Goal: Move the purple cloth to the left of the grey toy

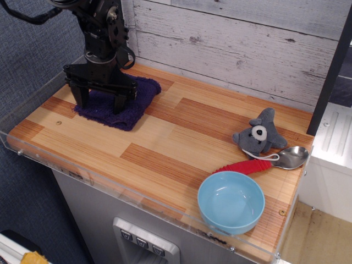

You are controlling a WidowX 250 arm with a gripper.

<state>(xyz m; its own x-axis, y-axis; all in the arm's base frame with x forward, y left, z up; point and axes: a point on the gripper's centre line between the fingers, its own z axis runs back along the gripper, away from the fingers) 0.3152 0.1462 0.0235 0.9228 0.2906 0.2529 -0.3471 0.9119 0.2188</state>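
Hand point(99, 105) spread wide, fingertips pressing down onto the purple cloth point(127, 102) directly beneath it, nothing clenched; grey toy point(257, 135) sits well off to its side on the worktop point(165, 144).

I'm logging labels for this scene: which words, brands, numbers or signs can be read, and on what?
None can be read.
The panel buttons below the table edge carry marks too small to make out.
The cloth, toy, spoon, bowl and claw show no text.
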